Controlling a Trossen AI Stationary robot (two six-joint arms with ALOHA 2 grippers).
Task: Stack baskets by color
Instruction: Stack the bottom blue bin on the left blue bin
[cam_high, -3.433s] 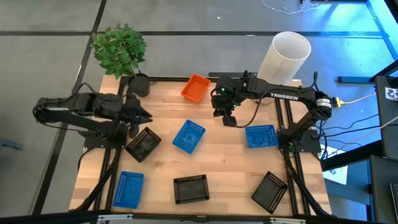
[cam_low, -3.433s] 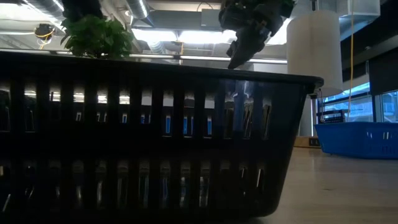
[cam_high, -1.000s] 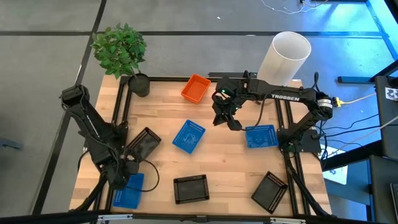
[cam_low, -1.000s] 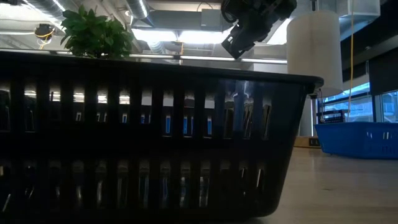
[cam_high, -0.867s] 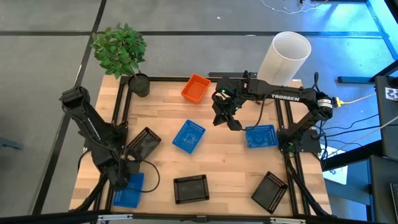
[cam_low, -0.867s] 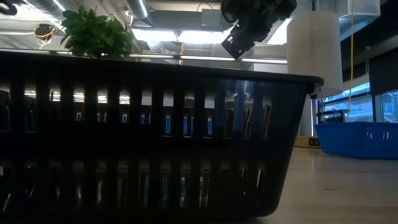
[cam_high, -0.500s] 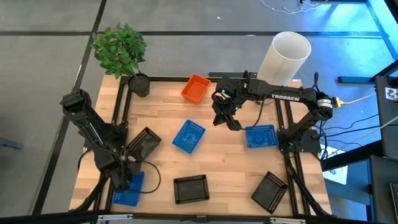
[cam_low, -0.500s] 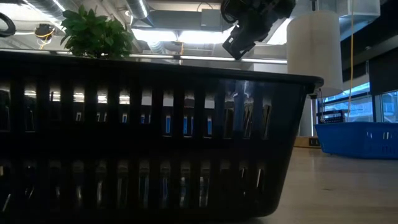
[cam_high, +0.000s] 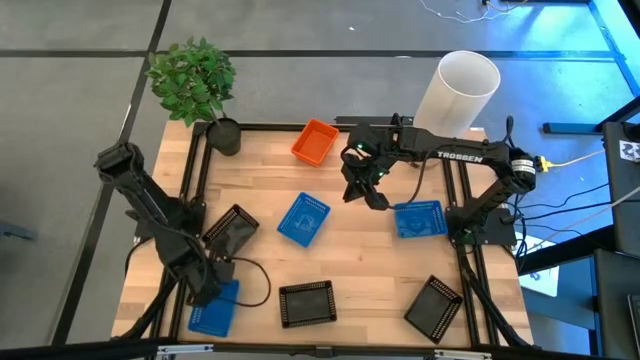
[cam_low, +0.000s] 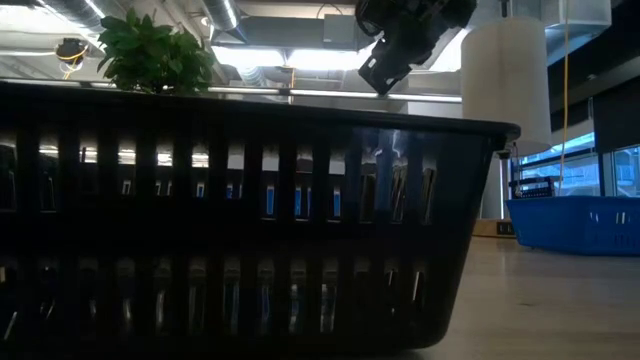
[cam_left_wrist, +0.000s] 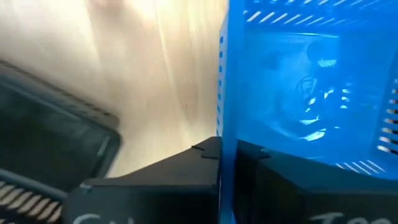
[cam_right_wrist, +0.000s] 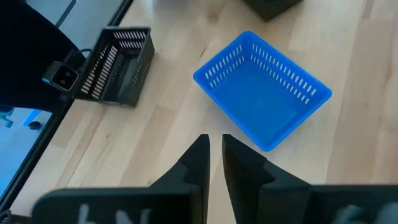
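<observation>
My left gripper is shut on a blue basket at the table's near left. The left wrist view shows this basket close up. Beside it lies a black basket, which also shows in the left wrist view. My right gripper hangs above the table's far middle. Its fingers stand a narrow gap apart with nothing between them. Below it lies another blue basket. An orange basket, a blue one and two black ones rest on the table. My left gripper pinches one upright side wall of the blue basket at the basket's far left part. One finger is outside the wall and the other inside. The fingers come from above, pointing steeply down. Whether the basket is clear of the table I cannot tell.
A potted plant stands at the far left corner and a tall white cylinder at the far right. In the low view a black basket fills the foreground. Bare wood lies between the baskets.
My left gripper has gone well down and toward the table's near edge, to the blue basket. The basket has shifted a little toward the table's right edge and turned slightly. My right arm has moved a little.
</observation>
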